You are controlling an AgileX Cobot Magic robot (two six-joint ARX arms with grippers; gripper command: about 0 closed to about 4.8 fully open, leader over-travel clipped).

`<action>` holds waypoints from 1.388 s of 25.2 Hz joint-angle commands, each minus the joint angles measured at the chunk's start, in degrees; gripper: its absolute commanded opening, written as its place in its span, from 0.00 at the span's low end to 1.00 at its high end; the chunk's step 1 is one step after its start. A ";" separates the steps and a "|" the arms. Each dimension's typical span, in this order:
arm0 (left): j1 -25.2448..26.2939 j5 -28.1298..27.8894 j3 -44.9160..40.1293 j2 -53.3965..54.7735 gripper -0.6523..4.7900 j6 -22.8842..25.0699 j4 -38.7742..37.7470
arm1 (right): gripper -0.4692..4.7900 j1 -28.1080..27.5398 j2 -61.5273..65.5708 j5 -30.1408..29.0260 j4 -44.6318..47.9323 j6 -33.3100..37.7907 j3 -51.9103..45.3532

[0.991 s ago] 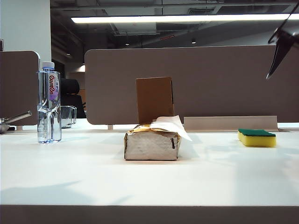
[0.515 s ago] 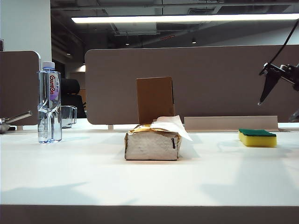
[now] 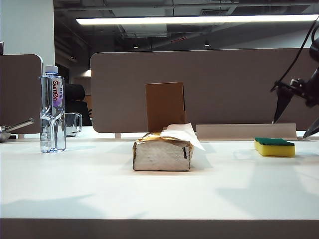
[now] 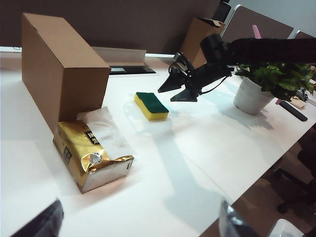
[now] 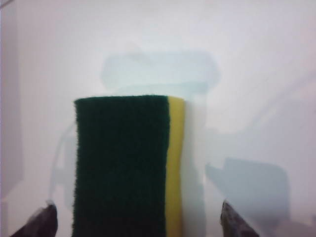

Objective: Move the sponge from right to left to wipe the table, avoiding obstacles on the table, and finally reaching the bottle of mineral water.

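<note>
The sponge (image 3: pixel 274 147), yellow with its green face up, lies on the white table (image 3: pixel 99 189) at the right. My right gripper (image 3: pixel 289 129) hangs open just above it, one finger on each side. In the right wrist view the sponge (image 5: pixel 123 165) lies between the spread fingertips (image 5: pixel 42 221) of that gripper (image 5: pixel 138 224). The tissue pack (image 3: pixel 162 153) and the upright cardboard box (image 3: pixel 165 105) stand mid-table. The bottle of mineral water (image 3: pixel 52 109) stands far left. My left gripper (image 4: pixel 140 227) is open and empty, held back above the table, looking at the tissue pack (image 4: pixel 91 155) and the sponge (image 4: pixel 151 105).
A clear glass mug (image 3: pixel 73 124) stands behind the bottle. A potted plant (image 4: pixel 261 84) in a white pot sits beyond the sponge, near the table's edge. Brown partition panels (image 3: pixel 224 84) back the table, with a low strip (image 3: pixel 244 131) at their foot.
My right gripper has come down from the upper right corner of the exterior view to just above the sponge. The sponge, the obstacles and the bottle have not moved.
</note>
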 commanded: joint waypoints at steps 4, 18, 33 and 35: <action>0.00 0.96 0.44 0.02 0.87 0.04 0.31 | 0.90 1.99 2.29 0.15 0.24 -0.57 0.31; 0.00 0.94 0.44 0.02 0.86 0.04 0.09 | 0.71 3.45 5.14 6.56 3.23 -0.55 0.33; 0.00 1.57 0.44 0.00 0.86 3.82 -3.17 | 0.08 3.45 5.73 10.16 1.60 -0.59 0.28; 0.00 1.57 0.44 0.00 0.86 5.57 -4.35 | 0.08 3.45 5.73 10.14 0.26 -0.81 0.28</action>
